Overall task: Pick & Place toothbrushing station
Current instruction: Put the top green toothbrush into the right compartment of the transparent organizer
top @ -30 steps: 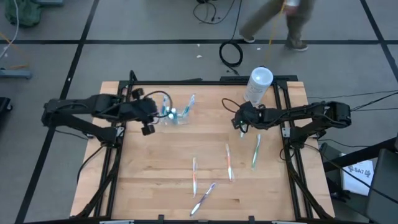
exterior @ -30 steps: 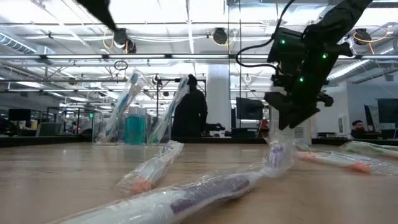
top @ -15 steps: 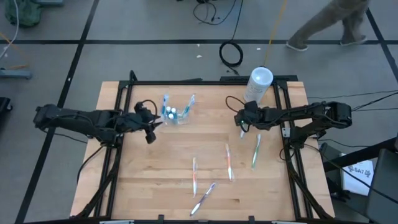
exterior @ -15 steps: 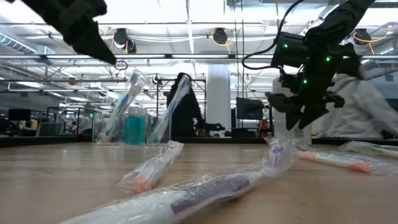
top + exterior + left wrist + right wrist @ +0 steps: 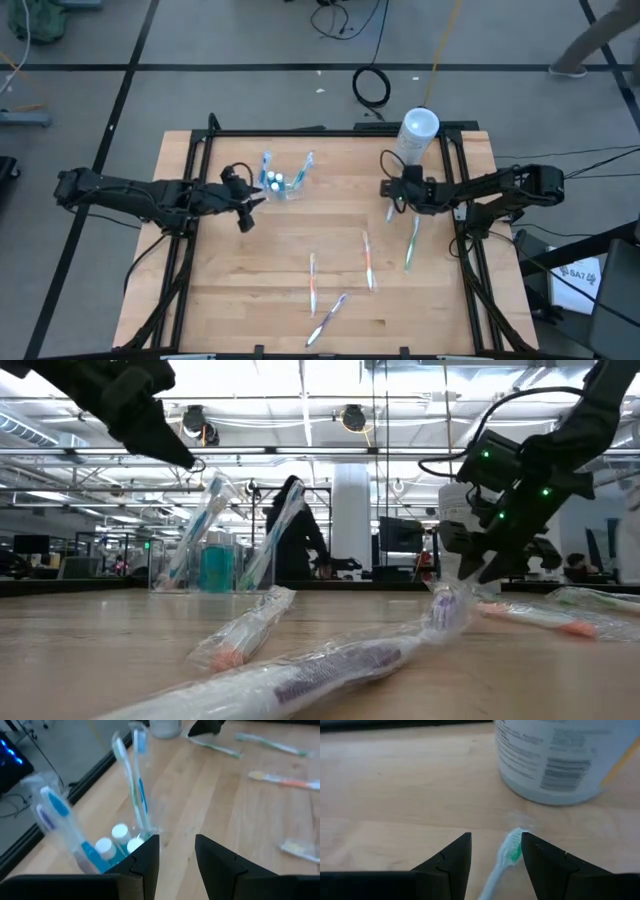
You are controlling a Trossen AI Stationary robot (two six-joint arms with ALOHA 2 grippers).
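The toothbrushing station, a small clear cup with upright toothbrushes and small tubes in it, stands on its base at the far left of the table; it also shows in the left wrist view and the low view. My left gripper hangs open just left of the cup, clear of it. My right gripper is open low over the table by the white canister. Its fingers stand on either side of the head of a green-and-white toothbrush that lies flat on the table.
Several wrapped toothbrushes lie loose on the wood: a green one at the right, an orange one and two more toward the near edge. A black frame rail runs along the right side.
My left gripper has come down beside the cup, tipping closer to level. My right gripper has sunk toward the table beside the canister and rolled, its fingers now astride the toothbrush head. Neither has opened or shut.
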